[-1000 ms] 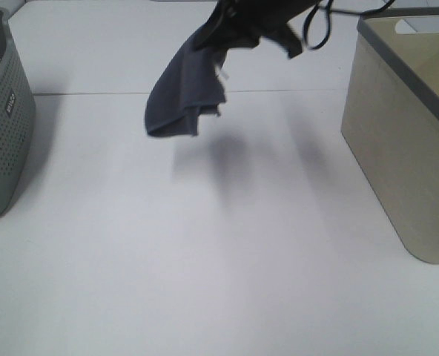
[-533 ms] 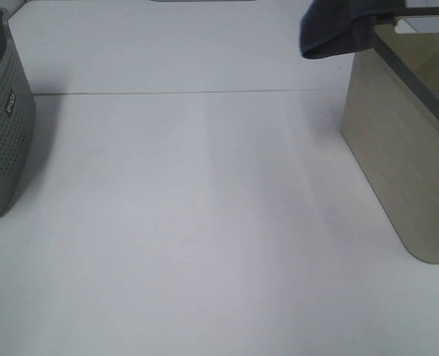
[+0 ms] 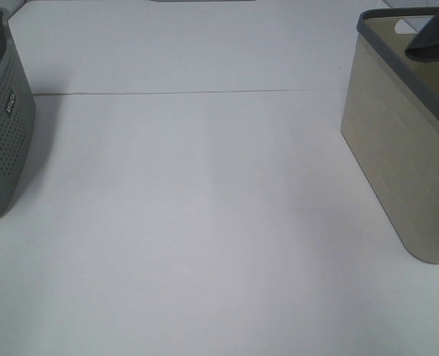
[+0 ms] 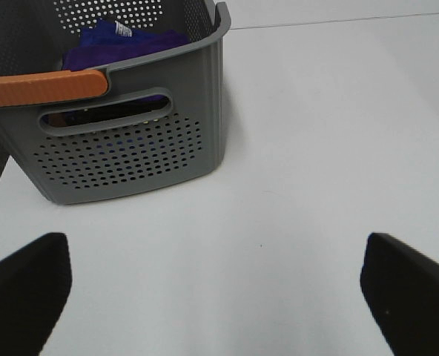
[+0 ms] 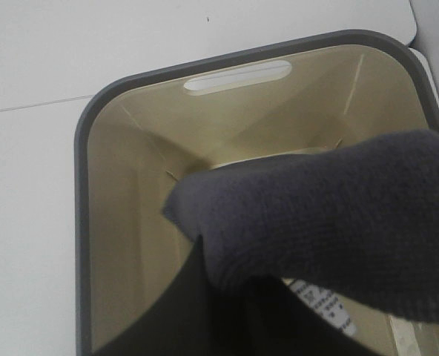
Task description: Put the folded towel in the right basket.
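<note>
White table (image 3: 205,222): basket (image 3: 397,148) at 3 o'clock. My R gripper (image 5: 256,311) clamps towel (image 5: 338,215) above it; L gripper (image 4: 216,293) spread wide.

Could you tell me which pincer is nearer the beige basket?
Right: the right pincer holds the towel over the beige basket; the left pincer faces the grey basket.

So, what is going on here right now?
The right arm holds the dark grey towel over the open beige basket and has not let it go yet. The right tool is hidden by the towel. The left tool is open and holds nothing. It faces the grey perforated basket, which has a purple cloth inside.
</note>
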Motion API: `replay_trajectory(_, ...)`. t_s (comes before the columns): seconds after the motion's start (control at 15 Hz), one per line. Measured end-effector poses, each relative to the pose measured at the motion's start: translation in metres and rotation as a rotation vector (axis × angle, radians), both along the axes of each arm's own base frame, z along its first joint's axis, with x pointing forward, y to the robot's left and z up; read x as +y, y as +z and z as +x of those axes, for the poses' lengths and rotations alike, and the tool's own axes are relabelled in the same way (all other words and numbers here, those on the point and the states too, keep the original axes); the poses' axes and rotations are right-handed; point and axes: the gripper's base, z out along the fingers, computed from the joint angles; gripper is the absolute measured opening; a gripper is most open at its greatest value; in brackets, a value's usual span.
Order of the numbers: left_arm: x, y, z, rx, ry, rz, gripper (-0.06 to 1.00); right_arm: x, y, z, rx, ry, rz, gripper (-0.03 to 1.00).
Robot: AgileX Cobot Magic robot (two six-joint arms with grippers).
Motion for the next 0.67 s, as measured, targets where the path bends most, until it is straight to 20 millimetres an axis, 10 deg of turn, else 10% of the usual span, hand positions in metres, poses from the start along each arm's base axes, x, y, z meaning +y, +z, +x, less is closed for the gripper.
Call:
replay_trajectory(0.13, 0.0, 0.0, 0.0, 0.0, 0.0, 0.0, 0.99, -0.001, -0.01, 0.006, 0.036, -0.02, 0.015, 0.28)
replay_trajectory(0.27, 0.0, 0.0, 0.0, 0.0, 0.0, 0.0, 0.99, -0.001, -0.022, 0.01, 0.098, -0.029, 0.038, 0.81)
replay_trajectory(0.33, 0.0, 0.0, 0.0, 0.0, 0.0, 0.0, 0.99, 0.0, -0.025, 0.01, 0.119, -0.023, 0.058, 0.91)
replay_trajectory(0.67, 0.0, 0.0, 0.0, 0.0, 0.0, 0.0, 0.99, 0.016, -0.023, 0.014, 0.086, 0.008, 0.11, 0.98)
